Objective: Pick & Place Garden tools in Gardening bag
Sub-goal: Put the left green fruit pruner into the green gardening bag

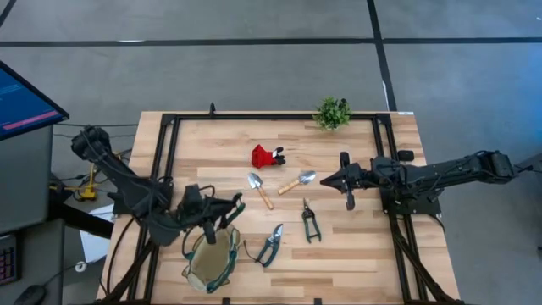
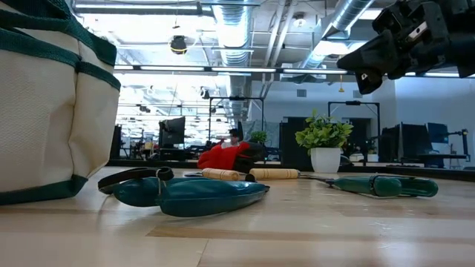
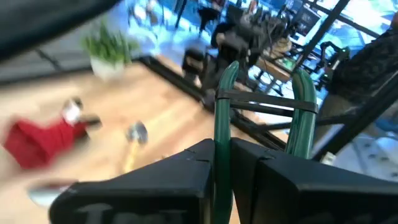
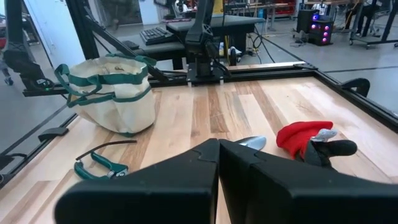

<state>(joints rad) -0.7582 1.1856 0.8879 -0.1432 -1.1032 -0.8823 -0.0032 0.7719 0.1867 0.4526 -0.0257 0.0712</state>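
The tan gardening bag [image 1: 210, 258] with green trim stands on its base near the table's near left; it also shows in the low view [image 2: 52, 111] and the right wrist view [image 4: 112, 93]. My left gripper [image 1: 218, 212] is just beyond the bag's far side, shut on a green-handled garden tool. My right gripper [image 1: 349, 185] hovers shut and empty at the right, above the table [image 2: 371, 70]. On the table lie a red-and-black tool [image 1: 267, 157], two trowels [image 1: 260, 190] [image 1: 296, 182], green-handled shears [image 1: 271, 246] and dark shears [image 1: 310, 222]. My left gripper [image 3: 222, 155] pinches one green handle of the tool [image 3: 224, 118] between its two fingers. The tool's two green handles run on past the fingertips, joined by a dark band. The bag's base stays on the table.
A small green potted plant [image 1: 333, 112] stands at the far edge, right of centre. A black frame rail [image 1: 279, 117] borders the wooden tabletop. Bare wood lies between the bag and the tools and along the near edge.
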